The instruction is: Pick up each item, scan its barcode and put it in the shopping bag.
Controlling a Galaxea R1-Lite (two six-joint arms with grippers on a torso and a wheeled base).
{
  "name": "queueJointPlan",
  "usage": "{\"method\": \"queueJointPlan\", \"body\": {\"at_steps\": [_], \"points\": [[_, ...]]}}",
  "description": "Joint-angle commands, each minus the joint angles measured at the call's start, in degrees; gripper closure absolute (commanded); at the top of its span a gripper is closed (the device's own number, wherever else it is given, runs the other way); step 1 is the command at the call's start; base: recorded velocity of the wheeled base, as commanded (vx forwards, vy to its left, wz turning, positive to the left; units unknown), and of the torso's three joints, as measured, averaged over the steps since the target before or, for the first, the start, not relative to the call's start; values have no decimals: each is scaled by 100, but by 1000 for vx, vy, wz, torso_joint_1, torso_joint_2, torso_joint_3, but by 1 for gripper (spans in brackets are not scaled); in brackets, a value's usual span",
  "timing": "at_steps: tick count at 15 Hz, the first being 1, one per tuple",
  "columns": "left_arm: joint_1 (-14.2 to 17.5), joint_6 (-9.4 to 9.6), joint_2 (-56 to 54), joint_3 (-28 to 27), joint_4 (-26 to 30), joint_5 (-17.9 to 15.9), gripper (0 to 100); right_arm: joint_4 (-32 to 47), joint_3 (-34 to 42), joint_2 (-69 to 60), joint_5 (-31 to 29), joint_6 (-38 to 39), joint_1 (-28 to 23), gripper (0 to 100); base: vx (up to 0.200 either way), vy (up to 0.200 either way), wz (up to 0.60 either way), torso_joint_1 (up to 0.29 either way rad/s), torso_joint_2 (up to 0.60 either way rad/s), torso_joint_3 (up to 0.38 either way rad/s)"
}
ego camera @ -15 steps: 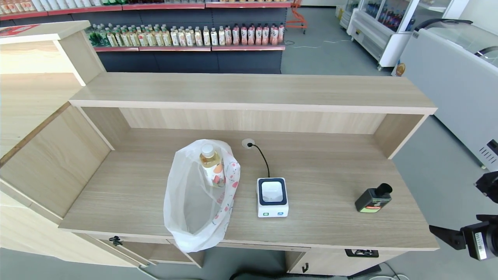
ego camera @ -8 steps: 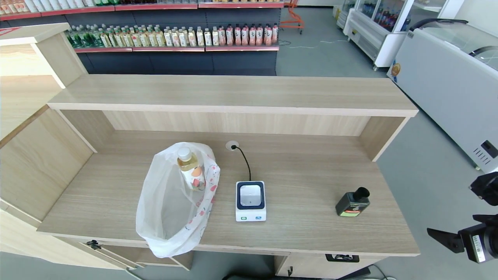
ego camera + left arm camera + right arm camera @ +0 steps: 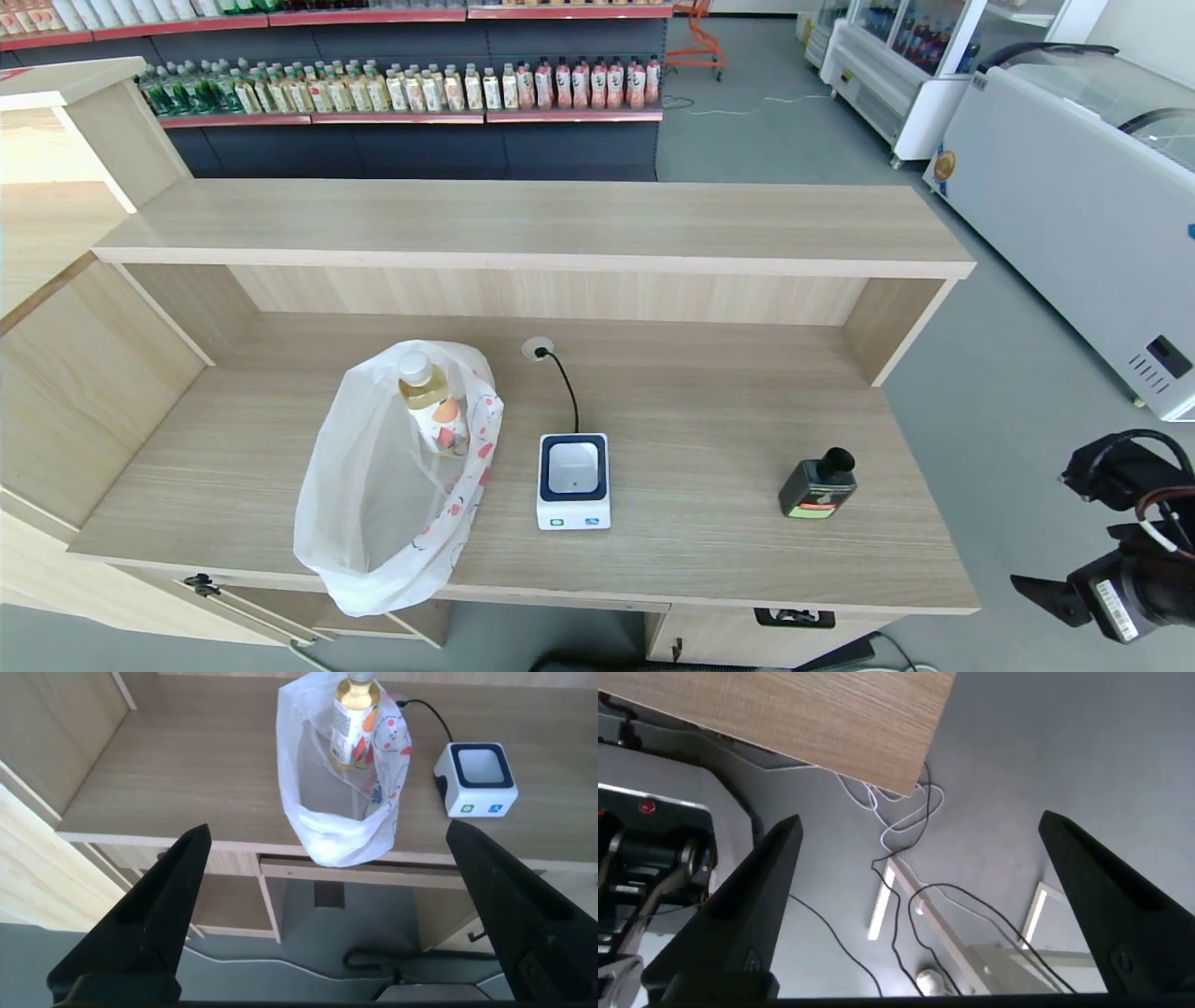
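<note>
The small dark bottle [image 3: 818, 483] with the black cap sits on the right part of the counter [image 3: 709, 551], nearer its near edge and well apart from the scanner [image 3: 573, 481] to its left. It looks like the last item to be picked, since a drink bottle [image 3: 431, 403] already stands inside the shopping bag [image 3: 373, 495] at the left. The right gripper [image 3: 915, 896] is the natural one for the pick. Its fingers are spread wide with nothing between them, and it hangs higher than the counter top, off its near right corner, over floor and loose cables. It should stay above the counter's edge while coming in. It should then close across the bottle's body below the cap, leaving the labelled face free to turn toward the scanner's window (where the barcode sits cannot be told from here). A squat bottle like this may tip if one finger arrives first, so a centred approach seems wise. The left gripper [image 3: 327, 915], released too, hangs high before the counter's near edge, facing the bag's mouth, which droops over that edge. Against the earlier frames, the whole head view has slid leftward. That is the camera moving to the right, for the bag, scanner and bottle keep their arrangement, and more of the right arm's wrist shows at the right edge.
</note>
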Motion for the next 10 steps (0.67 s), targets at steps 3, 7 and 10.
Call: {"method": "queueJointPlan", "body": {"at_steps": [3,7,10], "points": [[2,0,-2,1,-1,1,0,-939,-172,1274,22,-143,610,0,0,0,0,0,0,0],[2,0,-2,1,-1,1,0,-1440,-602,2091,145,-820,768,0,0,0,0,0,0,0],[2,0,-2,1,-1,1,0,-1791,-822,2575,224,-926,1005,0,0,0,0,0,0,0]]}}
